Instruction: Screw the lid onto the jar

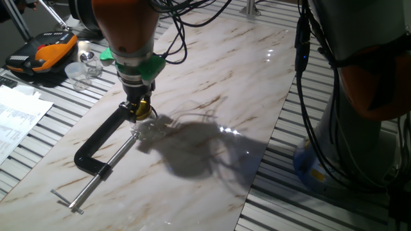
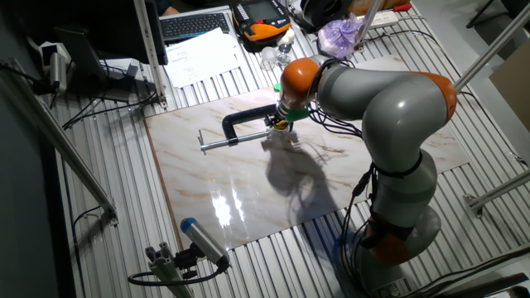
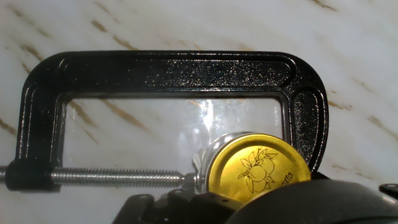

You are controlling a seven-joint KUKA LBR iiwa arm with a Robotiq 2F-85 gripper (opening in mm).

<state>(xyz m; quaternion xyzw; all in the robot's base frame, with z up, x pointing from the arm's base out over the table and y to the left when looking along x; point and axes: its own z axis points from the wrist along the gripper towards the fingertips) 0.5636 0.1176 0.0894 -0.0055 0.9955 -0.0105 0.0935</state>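
Note:
My gripper is open at the gold lid, a flat round cap with a fruit print, seen large in the hand view. The small clear glass jar stands on the marble board directly under the lid, held in the mouth of a black C-clamp. In the hand view the jar's rim peeks out at the lid's left, against the clamp screw. I cannot tell whether lid and jar touch. In the other fixed view the gripper is at the clamp's right end.
An orange-black case, clear cups and papers lie beyond the board's left edge on the slatted table. The clamp's long screw handle sticks out toward the front left. Cables hang from the arm.

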